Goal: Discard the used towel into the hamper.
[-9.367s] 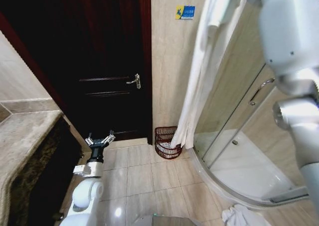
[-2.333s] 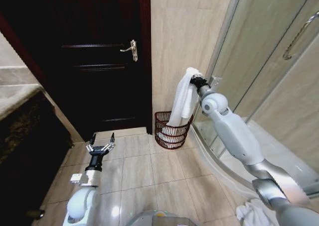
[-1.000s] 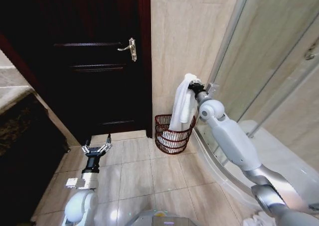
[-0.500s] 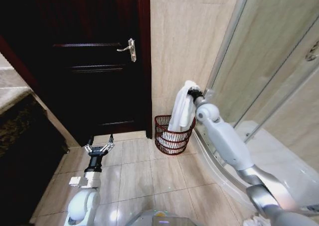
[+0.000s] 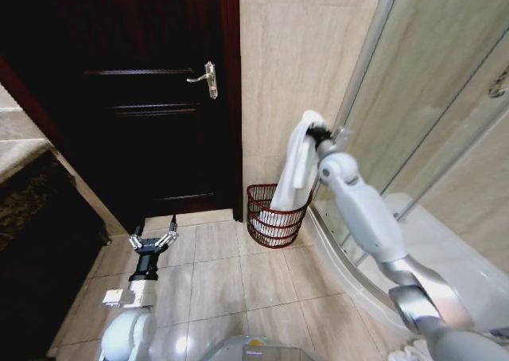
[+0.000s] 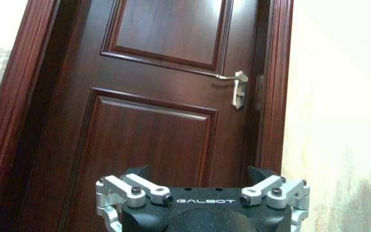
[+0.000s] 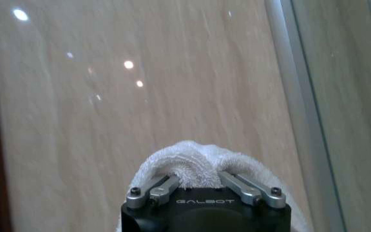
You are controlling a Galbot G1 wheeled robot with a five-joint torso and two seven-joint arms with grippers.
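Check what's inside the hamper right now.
The white towel's lower end hangs into the hamper, its top gripped by the right tool. Anything beneath the cloth is covered.

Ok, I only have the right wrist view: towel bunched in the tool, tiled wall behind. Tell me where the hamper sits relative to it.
Observer: In the head view the hamper stands on the floor directly below the right tool, against the wall beside the shower glass.
Operator: Say whether the towel reaches it.
Observer: The towel hangs from the tool and its lower end dips inside the hamper's rim.
Operator: Report the other arm.
Observer: The left tool is low over the floor tiles in front of the dark door, fingers spread, holding nothing.
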